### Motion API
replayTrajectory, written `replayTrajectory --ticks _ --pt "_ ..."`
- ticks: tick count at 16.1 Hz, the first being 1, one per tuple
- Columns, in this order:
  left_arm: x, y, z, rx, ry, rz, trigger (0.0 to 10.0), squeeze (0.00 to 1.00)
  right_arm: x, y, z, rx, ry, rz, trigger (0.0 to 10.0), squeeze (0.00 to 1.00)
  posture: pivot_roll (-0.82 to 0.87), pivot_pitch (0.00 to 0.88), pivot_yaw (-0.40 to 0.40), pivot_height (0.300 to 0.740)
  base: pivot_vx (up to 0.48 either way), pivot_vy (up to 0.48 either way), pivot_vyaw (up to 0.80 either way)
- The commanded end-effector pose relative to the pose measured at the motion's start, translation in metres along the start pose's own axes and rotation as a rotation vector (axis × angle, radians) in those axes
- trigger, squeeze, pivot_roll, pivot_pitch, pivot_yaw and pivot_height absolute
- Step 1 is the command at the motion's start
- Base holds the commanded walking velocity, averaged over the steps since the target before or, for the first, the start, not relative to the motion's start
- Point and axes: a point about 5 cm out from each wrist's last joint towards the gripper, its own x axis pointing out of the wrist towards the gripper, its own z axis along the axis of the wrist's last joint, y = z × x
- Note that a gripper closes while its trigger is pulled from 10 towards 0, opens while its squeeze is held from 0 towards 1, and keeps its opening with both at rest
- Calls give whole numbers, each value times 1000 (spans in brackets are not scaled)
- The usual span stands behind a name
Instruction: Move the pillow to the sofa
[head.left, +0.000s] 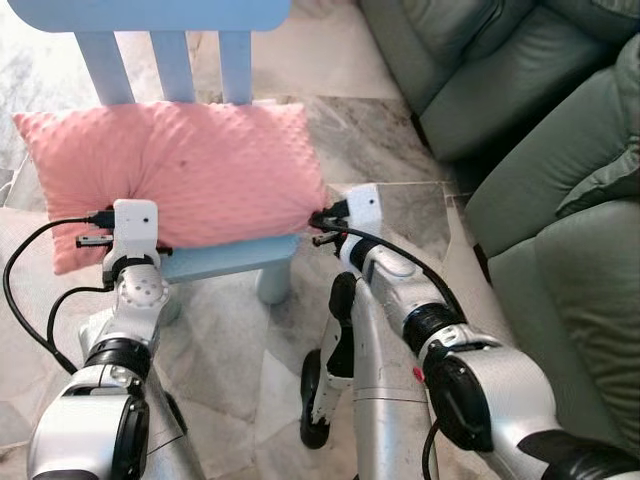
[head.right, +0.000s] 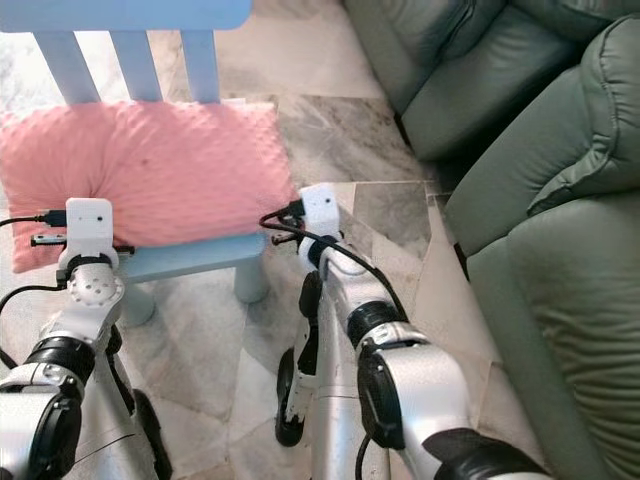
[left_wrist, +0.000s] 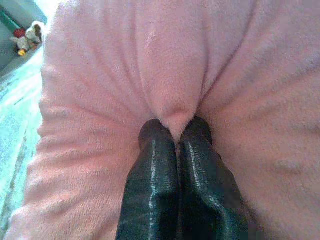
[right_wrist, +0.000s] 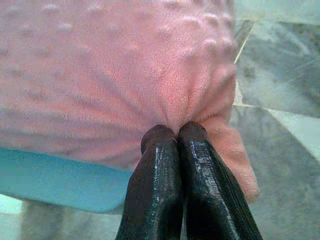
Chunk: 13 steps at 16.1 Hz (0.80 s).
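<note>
Closest to the camera, at the bottom of the left eye view, our two silver arms reach up the frame toward the pillow (head.left: 180, 180), which lies across the seat of the light blue chair (head.left: 225, 258) in the upper left. Our left gripper (left_wrist: 172, 131) has its fingers closed on a fold of the pink cloth near the lower left part of the pillow, and in the left wrist view the plush puckers around the two black fingertips. Our right gripper (right_wrist: 176, 134) is closed too, pinching the lower right corner of the pillow where it hangs a little over the seat edge. So the pillow lies with its long axis from left to right of the frame, and we hold it near both ends of its front edge, one arm at each side. The sofa (head.left: 540, 150) fills the right side of the frame, grey-green, well apart from the chair with marble floor (head.left: 370, 150) between them. We judge that the coming move turns on this: the sofa is to the right of the pillow, on the side of our right arm, so both arms must lift together and carry the pillow sideways to the right, keeping it level so that neither pinch slips.
</note>
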Motion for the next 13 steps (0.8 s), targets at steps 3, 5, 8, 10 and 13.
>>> replayTrajectory --ticks 3,5,8,10,13 --pt "1 -5 13 -30 -43 14 0 0 -10 -22 -4 -17 21 -33 0 0 93 109 -224 442 0 0 0" --pt "-1 -11 24 -40 -97 9 0 0 -14 -30 -3 -30 15 -37 0 0 89 76 -211 442 0 0 0" --pt "-18 -27 26 -63 -141 -49 0 0 -19 -34 -7 -69 10 -32 0 0 87 23 -182 442 0 0 0" --pt "-38 -37 26 -77 -174 -122 0 0 -24 -33 -12 -60 -29 -7 0 0 92 0 -178 442 0 0 0" --pt "-65 -33 27 -59 -218 -210 0 0 -38 -36 -12 -35 -159 -51 0 0 105 0 -155 442 0 0 0"
